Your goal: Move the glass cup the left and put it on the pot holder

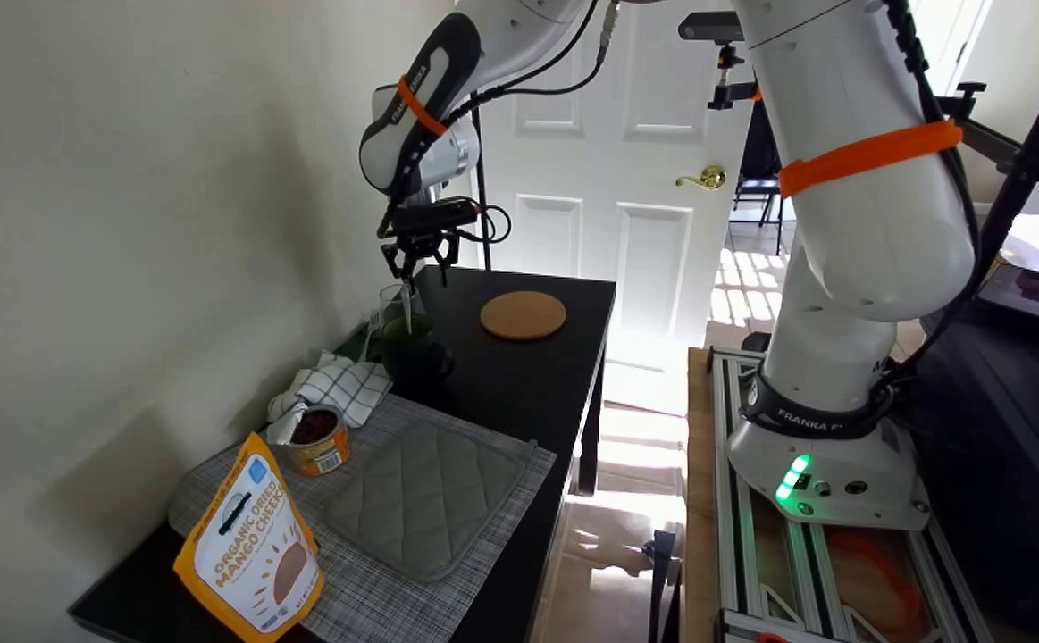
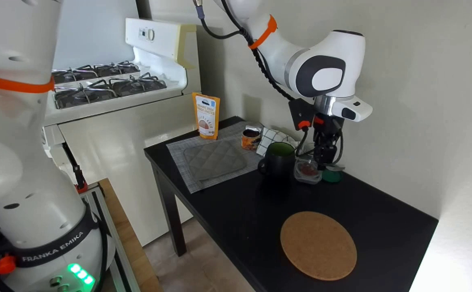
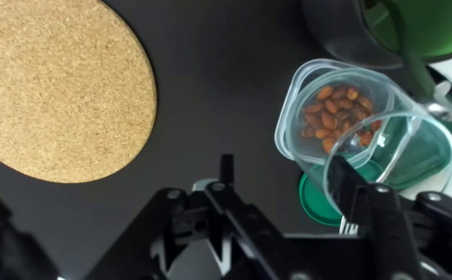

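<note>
The clear glass cup [image 3: 391, 116] is at the right in the wrist view, with its round rim facing the camera. In an exterior view the glass cup [image 1: 389, 296] shows faintly behind the dark mug. My gripper [image 3: 282, 165] is open with nothing between its fingers. Its right finger overlaps the glass's rim; I cannot tell whether it is inside the glass or above it. The gripper is above the table's wall side in both exterior views [image 1: 428, 277] [image 2: 325, 160]. The grey quilted pot holder [image 1: 430, 500] lies flat on a grey woven mat; it shows only in the exterior views.
A clear container of almonds [image 3: 282, 128] overlaps the glass in view, beside a green lid [image 3: 315, 202]. A dark mug with green inside [image 2: 278, 162] stands close by. A cork disc [image 2: 319, 245], can [image 2: 251, 140], checkered cloth [image 1: 349, 379] and pouch [image 1: 255, 554] are on the table.
</note>
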